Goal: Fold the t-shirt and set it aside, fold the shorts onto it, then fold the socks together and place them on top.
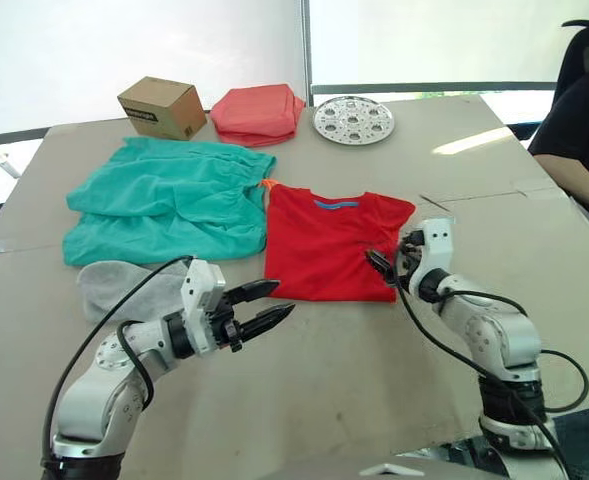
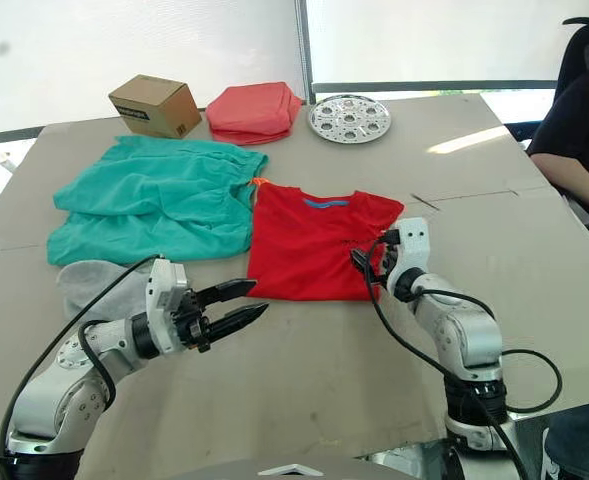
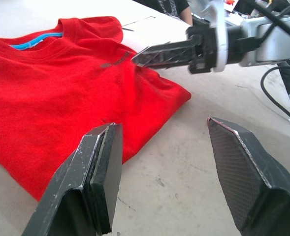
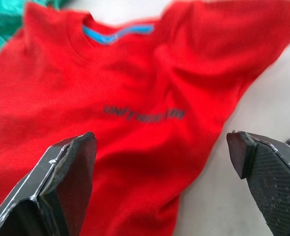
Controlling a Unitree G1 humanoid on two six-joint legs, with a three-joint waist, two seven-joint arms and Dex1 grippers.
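The t-shirt (image 4: 135, 98) carries small dark chest lettering (too blurred to read with certainty).

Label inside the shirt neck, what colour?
Blue, on the red shirt; the label shows best in the right wrist view.

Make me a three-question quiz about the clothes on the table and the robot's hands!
1. Where are the shorts? A) beside the t-shirt, on the robot's left B) on top of the t-shirt C) inside the cardboard box
2. What colour is the t-shirt? A) yellow B) red C) black
3. How is the left hand? A) open B) gripping the socks C) gripping the shorts

Answers: 1 A, the teal shorts lie left of the shirt. 2 B, it is bright red. 3 A, the left wrist view shows its fingers spread with nothing between.
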